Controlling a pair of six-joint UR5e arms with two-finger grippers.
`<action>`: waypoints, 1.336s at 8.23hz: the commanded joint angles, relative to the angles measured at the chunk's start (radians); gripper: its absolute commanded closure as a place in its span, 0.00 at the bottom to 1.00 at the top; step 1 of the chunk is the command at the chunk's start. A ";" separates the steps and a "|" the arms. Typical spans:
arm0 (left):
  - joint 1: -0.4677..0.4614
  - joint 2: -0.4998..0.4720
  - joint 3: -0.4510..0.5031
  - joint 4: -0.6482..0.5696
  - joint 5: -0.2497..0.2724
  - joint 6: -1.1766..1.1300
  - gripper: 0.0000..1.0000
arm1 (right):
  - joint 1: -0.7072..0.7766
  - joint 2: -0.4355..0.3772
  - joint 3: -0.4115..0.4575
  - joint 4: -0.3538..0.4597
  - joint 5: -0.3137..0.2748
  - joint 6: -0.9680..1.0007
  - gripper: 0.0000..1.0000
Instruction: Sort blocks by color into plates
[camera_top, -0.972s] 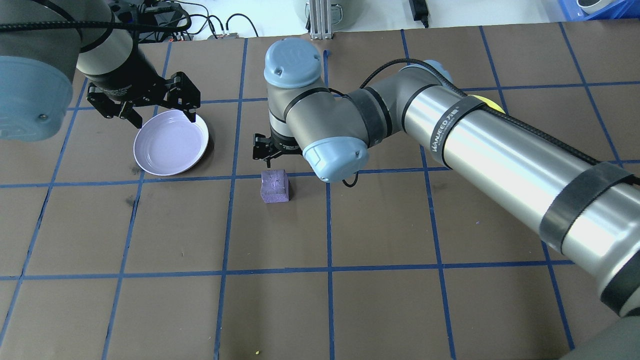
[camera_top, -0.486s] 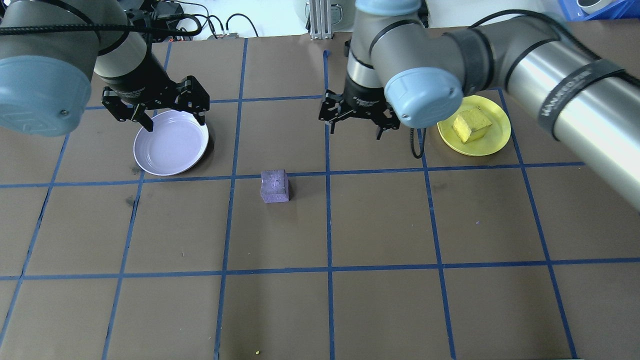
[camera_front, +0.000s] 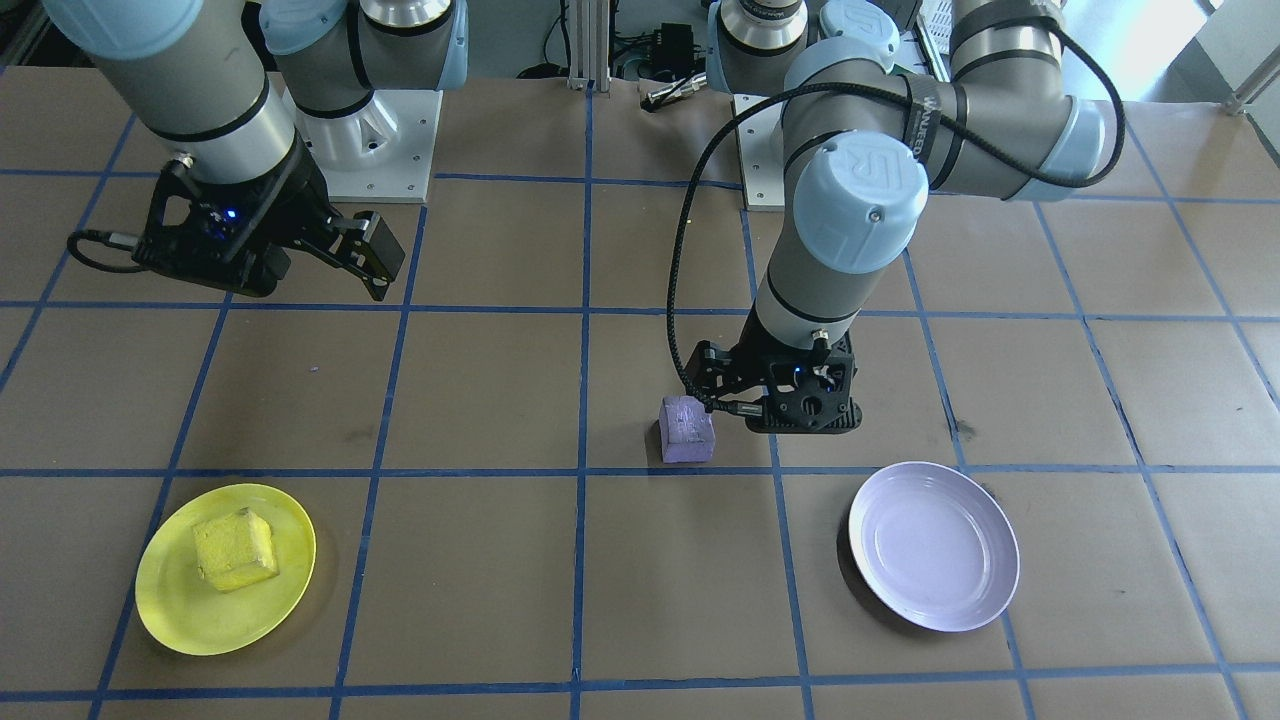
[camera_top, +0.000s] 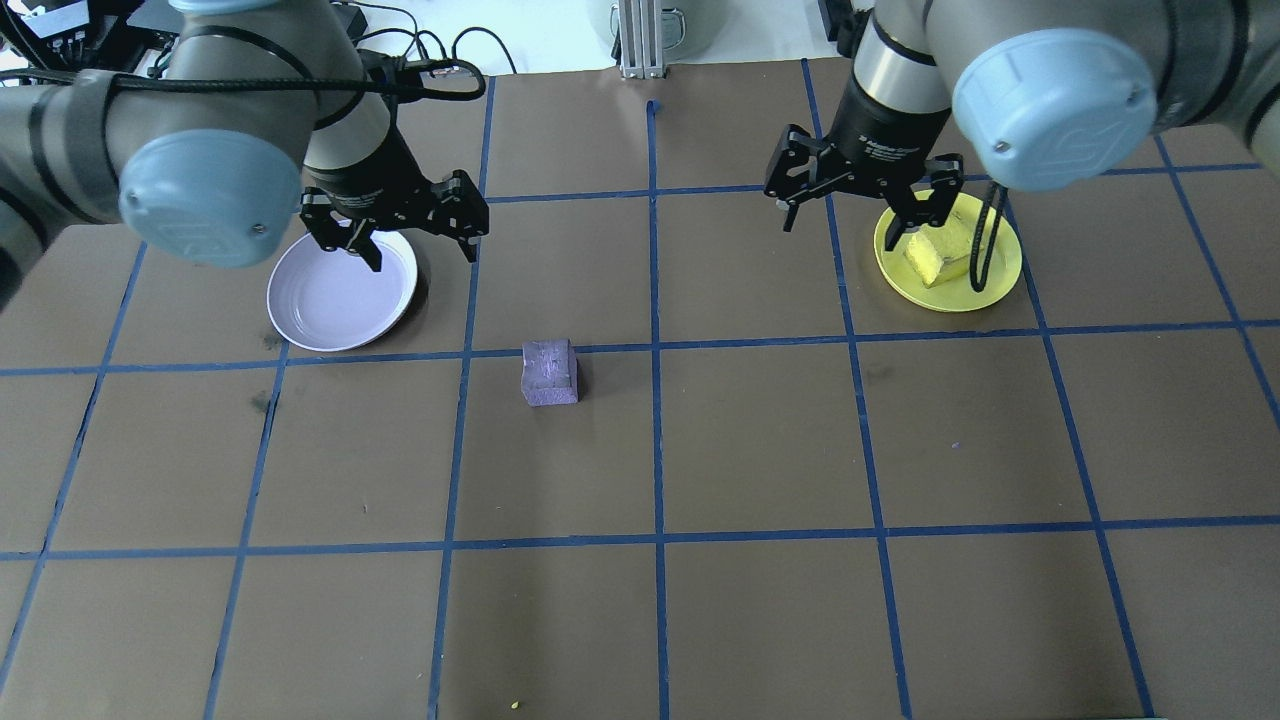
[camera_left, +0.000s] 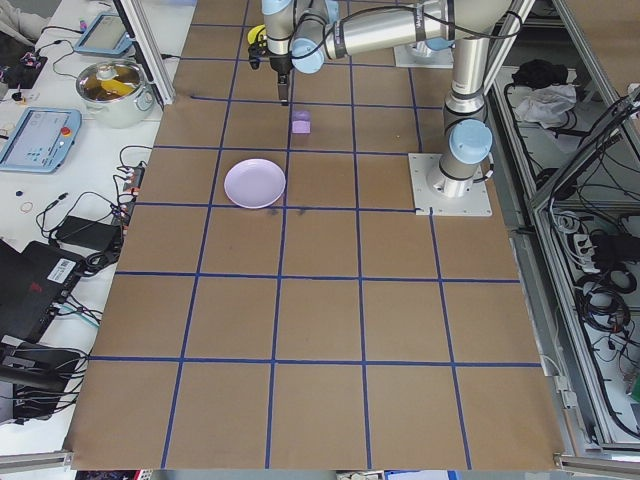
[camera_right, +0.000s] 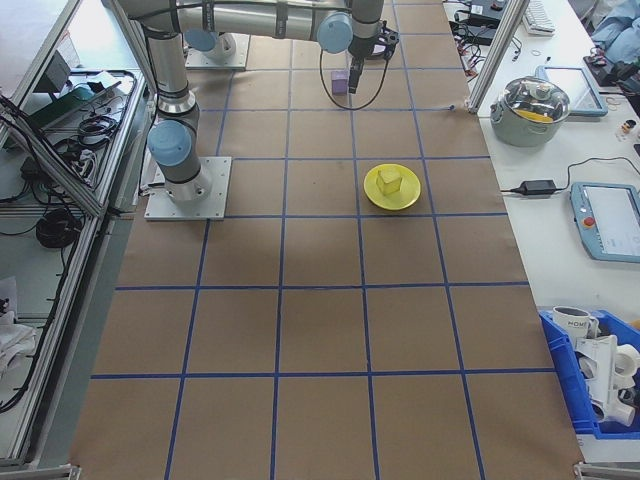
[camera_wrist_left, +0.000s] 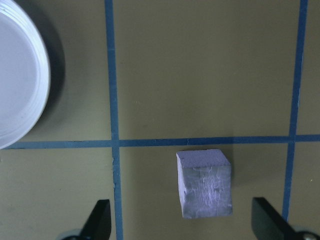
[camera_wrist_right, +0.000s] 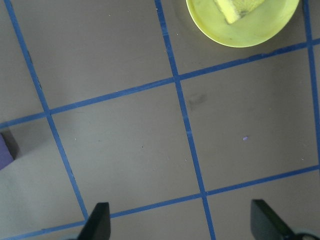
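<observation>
Two claws hang above the counter (camera_top: 760, 450), both with fingers spread and nothing between them. The left claw (camera_top: 395, 235) hovers over the far rim of the pale lavender glossy round plate (camera_top: 340, 290); in the left wrist view its two dark fingertips (camera_wrist_left: 100, 220) stand wide apart, with the small purple rough foam cube (camera_wrist_left: 205, 183) on the counter between them and the lavender plate's edge at the upper left. The right claw (camera_top: 865, 205) hovers beside the bright yellow round plate (camera_top: 990, 285), with one finger crossing over that plate's near rim in the overhead view.

The purple cube (camera_top: 549, 372) rests on the brown paper-covered counter, just next to a blue tape grid line, near the lavender plate but not touching it, and well apart from the yellow plate. The small yellow rough foam cube (camera_front: 235, 549) lies inside the yellow plate (camera_front: 170, 610). The lavender plate (camera_front: 935, 545) holds nothing.
</observation>
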 joint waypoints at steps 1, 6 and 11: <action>-0.020 -0.103 -0.001 0.048 -0.005 0.015 0.00 | -0.007 -0.071 -0.001 0.050 -0.020 -0.013 0.00; -0.056 -0.226 -0.019 0.093 -0.060 0.013 0.00 | -0.010 -0.071 -0.015 0.048 -0.019 -0.086 0.00; -0.056 -0.240 -0.052 0.091 -0.058 0.007 0.29 | -0.010 -0.069 -0.011 0.008 -0.011 -0.094 0.00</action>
